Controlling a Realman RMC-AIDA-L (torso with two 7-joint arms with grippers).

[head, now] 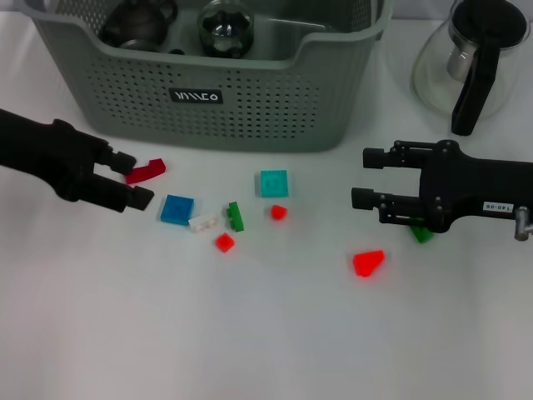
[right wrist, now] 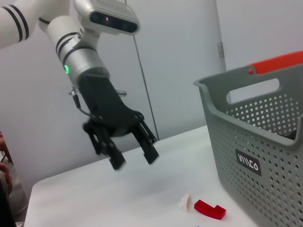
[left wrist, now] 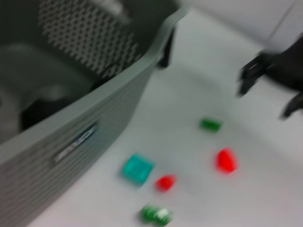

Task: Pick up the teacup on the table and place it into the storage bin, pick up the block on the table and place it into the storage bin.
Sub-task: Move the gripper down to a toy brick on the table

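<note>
Hovering above the white table (head: pixel 266 333), the left gripper (head: pixel 132 178) has its fingers spread apart and empty, close beside a dark red block (head: pixel 146 172). The right gripper (head: pixel 366 177) also hangs open and empty, over a green block (head: pixel 421 233). Between them lie scattered blue (head: pixel 176 209), white (head: pixel 204 222), teal (head: pixel 273 182) and red blocks (head: pixel 367 262). Behind, the storage bin (head: pixel 275 108) holds two dark rounded vessels, one a teapot (head: pixel 138 22). A glass pot (head: pixel 471 58) stands beside it. Only the right wrist view shows the bin's orange handle (right wrist: pixel 278 63) and the left arm's green light (right wrist: pixel 66 69).
</note>
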